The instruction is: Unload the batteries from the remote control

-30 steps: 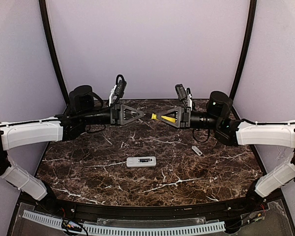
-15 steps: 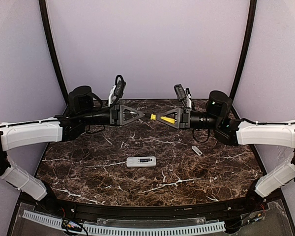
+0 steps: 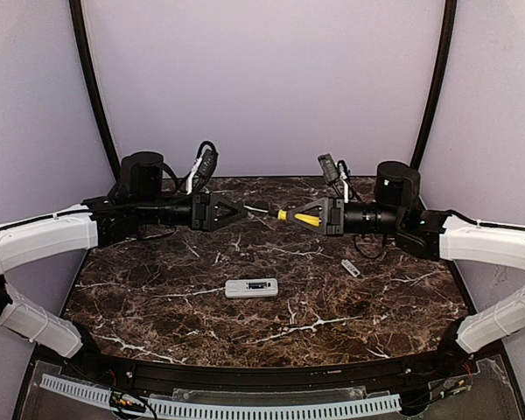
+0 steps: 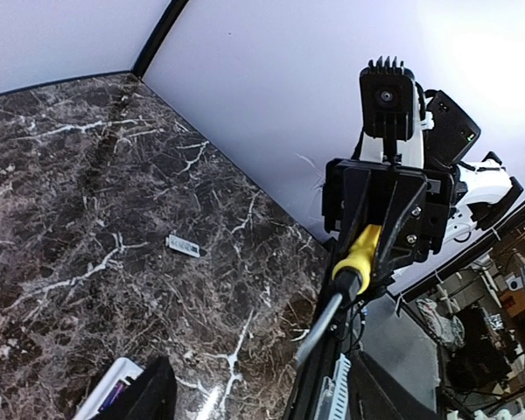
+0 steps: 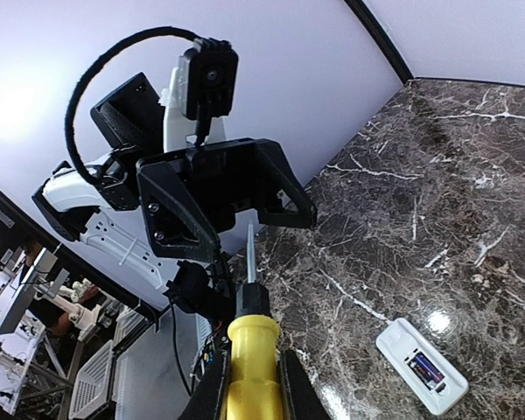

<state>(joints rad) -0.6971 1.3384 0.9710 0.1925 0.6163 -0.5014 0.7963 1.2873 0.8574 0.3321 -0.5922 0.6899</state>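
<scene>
The white remote control (image 3: 251, 288) lies flat mid-table with its compartment up, and the batteries (image 5: 430, 368) show inside it as a purplish and reddish strip. Both arms hover well above and behind it. My right gripper (image 3: 312, 216) is shut on the handle of a yellow screwdriver (image 5: 250, 354), whose metal shaft (image 4: 320, 325) points at the left gripper (image 3: 243, 211). The left gripper's fingers (image 5: 180, 224) stand wide open, with the shaft tip in the gap and apart from both of them. A corner of the remote (image 4: 112, 392) shows at the bottom of the left wrist view.
A small flat grey cover (image 3: 351, 268) lies on the dark marble table (image 3: 157, 297), right of the remote and below the right arm. Lilac walls and black curved poles (image 3: 92, 87) close in the back and sides. A perforated rail (image 3: 245, 407) runs along the near edge.
The left gripper has opened off the screwdriver shaft and drawn back a little to the left. The right gripper has tightened on the yellow handle and shifted slightly right.
</scene>
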